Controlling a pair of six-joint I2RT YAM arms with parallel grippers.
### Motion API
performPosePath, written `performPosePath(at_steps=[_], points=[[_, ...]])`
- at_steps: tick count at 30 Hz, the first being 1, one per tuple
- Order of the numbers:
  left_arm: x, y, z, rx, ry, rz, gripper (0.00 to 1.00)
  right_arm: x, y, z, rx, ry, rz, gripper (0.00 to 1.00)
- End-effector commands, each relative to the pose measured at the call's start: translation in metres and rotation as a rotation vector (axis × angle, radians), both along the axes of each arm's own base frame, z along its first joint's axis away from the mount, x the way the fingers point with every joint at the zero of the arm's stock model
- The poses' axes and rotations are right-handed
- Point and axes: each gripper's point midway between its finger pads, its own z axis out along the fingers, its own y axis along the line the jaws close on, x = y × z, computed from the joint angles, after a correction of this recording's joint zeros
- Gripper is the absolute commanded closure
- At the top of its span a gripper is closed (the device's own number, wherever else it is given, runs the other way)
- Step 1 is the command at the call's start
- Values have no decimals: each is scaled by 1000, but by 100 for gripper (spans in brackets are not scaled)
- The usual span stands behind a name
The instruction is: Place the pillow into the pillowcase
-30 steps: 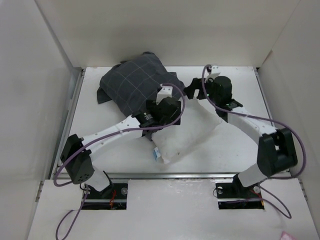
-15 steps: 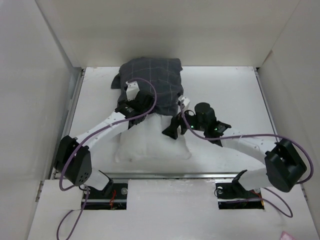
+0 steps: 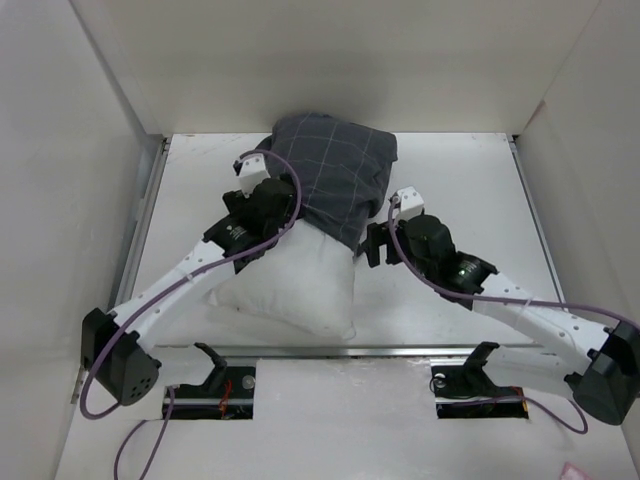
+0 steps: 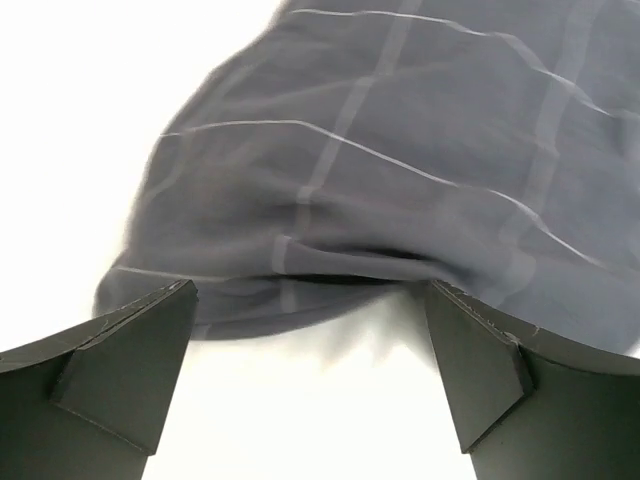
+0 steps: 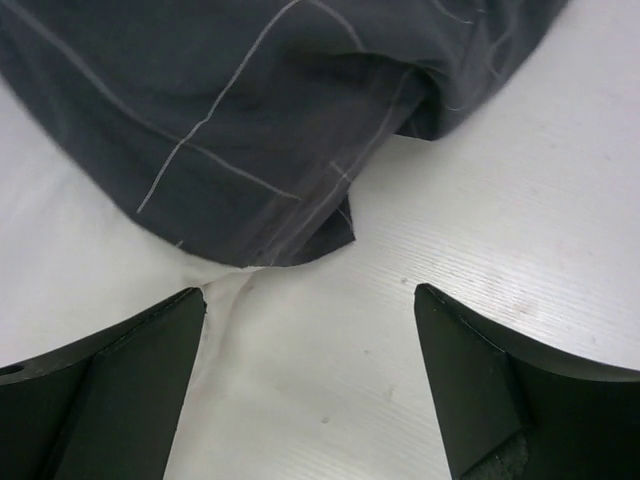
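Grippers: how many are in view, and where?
2. The left gripper, open, is at the left edge of the pillowcase; the right gripper, open, at its near-right corner by the pillow.

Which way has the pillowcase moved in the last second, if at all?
Yes. The pillowcase has shifted right, away from the left edge of the table and toward the middle of its far side.

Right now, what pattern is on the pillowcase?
The pillowcase is charcoal grey with thin light grid lines; left wrist view shows it best.
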Motion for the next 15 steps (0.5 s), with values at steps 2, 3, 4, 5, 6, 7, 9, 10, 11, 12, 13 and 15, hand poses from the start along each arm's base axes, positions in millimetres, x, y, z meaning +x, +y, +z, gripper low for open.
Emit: performPosePath(at_steps=[2,3,4,5,6,7,9,10,11,12,13,15], points=[[-26,-25,29,15,-65,-169,2,1,-28,-13,-34,11,-139,9],[-31,-30,26,27,-53,-200,2,1,-25,-19,-35,20,-128,9],[-41,-38,29,40,-45,-250,2,3,-20,-18,-28,12,-109,11],[-46,-41,33,45,-49,-272,2,-1,-11,-26,-21,37,-63,11],[-53,-47,30,57,-37,-306,2,-1,-7,-32,-21,48,-46,11],[-58,-51,37,57,-47,-330,2,1,-1,-41,-26,66,-28,11],[-75,-67,38,54,-31,-423,2,4,10,-47,-1,70,-6,12],[-80,-72,42,47,-30,-449,2,6,13,-60,-13,97,-11,12],[-90,-78,41,54,-12,-489,2,10,14,-61,-13,104,-26,12],[-95,-81,33,73,17,-511,0,13,17,-62,-13,104,-26,12],[-99,-84,32,64,33,-512,0,13,20,-66,-11,112,-14,12],[-111,-92,22,82,80,-540,0,13,31,-67,-7,90,29,12]])
